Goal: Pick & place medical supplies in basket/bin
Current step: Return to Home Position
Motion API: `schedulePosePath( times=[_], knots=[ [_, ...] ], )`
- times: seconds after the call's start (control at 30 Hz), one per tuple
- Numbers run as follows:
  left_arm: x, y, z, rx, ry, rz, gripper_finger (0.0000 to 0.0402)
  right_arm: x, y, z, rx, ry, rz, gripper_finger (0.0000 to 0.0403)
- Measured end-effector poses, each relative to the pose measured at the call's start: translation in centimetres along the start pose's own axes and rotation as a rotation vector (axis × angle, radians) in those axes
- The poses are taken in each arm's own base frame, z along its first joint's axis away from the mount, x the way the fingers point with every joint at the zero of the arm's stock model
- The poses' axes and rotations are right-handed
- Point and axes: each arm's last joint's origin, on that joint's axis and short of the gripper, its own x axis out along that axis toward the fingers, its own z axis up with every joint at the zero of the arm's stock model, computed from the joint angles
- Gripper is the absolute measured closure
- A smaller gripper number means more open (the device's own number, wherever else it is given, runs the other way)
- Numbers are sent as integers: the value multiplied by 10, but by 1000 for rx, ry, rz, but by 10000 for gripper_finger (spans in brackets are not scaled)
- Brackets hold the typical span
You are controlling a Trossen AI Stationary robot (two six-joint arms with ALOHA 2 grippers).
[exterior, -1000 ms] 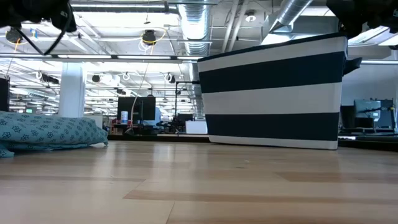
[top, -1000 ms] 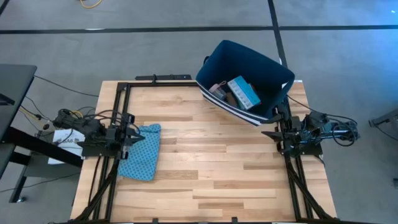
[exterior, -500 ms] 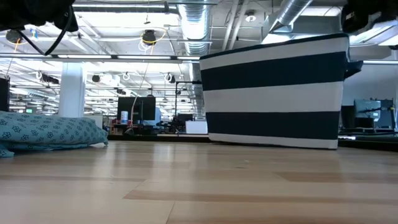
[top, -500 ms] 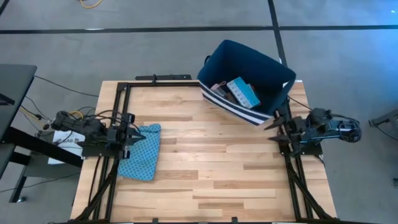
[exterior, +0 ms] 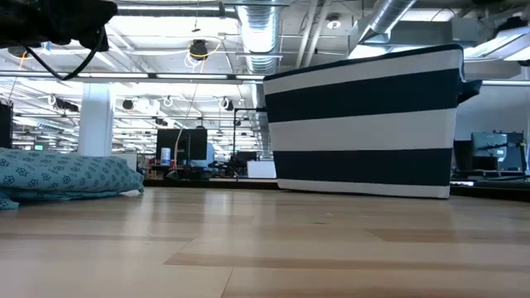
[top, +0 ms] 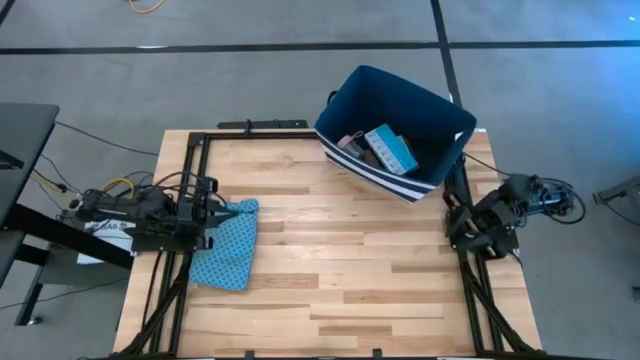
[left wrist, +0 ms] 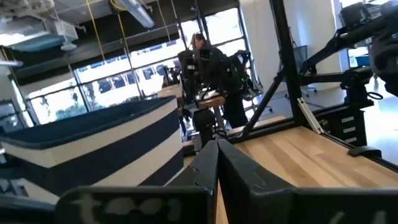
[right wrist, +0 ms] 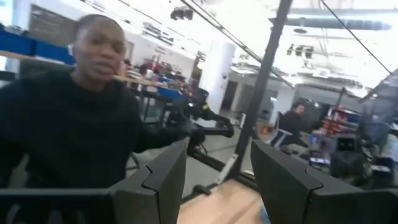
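Table: I'm looking at a light wooden plank top point(top: 340, 270), its boards running left to right.
Frame: black rails point(top: 260, 136) lie along the far edge and down both sides of the top.
Bin: the dark navy bin point(top: 380, 180) with white stripes stands at the far right corner, turned askew to the table's edges; I cannot tell whether its base passes the edge.
Pouch: a teal patterned cloth pouch point(top: 228, 250) lies flat near the left side, well apart from the bin.
Between them: I see only wood.
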Motion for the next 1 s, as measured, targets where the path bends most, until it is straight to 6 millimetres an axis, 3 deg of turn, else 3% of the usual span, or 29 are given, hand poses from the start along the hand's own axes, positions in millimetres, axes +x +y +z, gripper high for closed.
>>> schedulePosePath(
  times=[0.13,0.27,0.4,0.8,1.0],
  knots=[
    [0,0,-3,-9,33,4,401,5,2,-22,39,87,-54,230],
    [0,0,-6,-16,58,-4,401,8,2,-45,37,156,-214,230],
    [0,-1,-5,-16,41,-65,401,10,4,-62,52,186,-238,230],
    [0,0,-8,-63,65,-66,401,12,7,-86,134,144,-297,230],
    [4,-8,-33,-63,16,-58,401,11,5,-92,172,169,-412,230]
  ],
)
